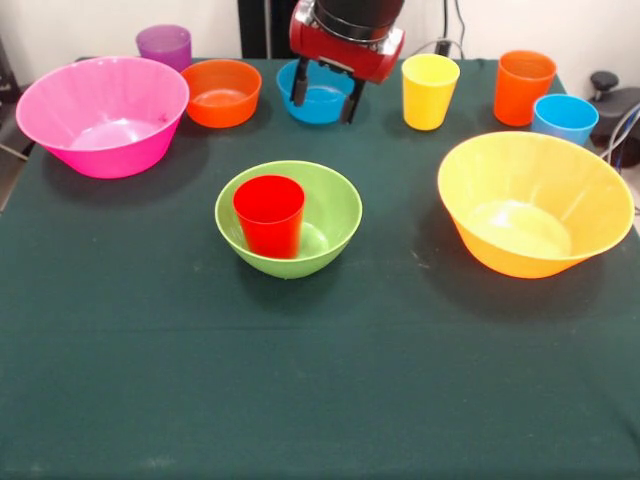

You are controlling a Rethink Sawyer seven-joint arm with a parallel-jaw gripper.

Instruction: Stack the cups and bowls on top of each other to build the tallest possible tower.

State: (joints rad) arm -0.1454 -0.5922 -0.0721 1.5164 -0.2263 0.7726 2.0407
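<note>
A red cup (pixel 268 215) stands upright inside the lime green bowl (pixel 335 205) at the table's middle. My gripper (pixel 326 103) hangs open at the far side, its two fingers in the air in front of the small blue bowl (pixel 322 105), holding nothing. To the left of that sit the small orange bowl (pixel 222 92), the purple cup (pixel 164 45) and the large pink bowl (pixel 100 115). On the right are the yellow cup (pixel 430 90), the orange cup (pixel 523 87), the light blue cup (pixel 565 118) and the large yellow-orange bowl (pixel 535 203).
A dark green cloth (pixel 320 380) covers the table. Black cables and a dark object (pixel 612 95) lie beyond the far right corner.
</note>
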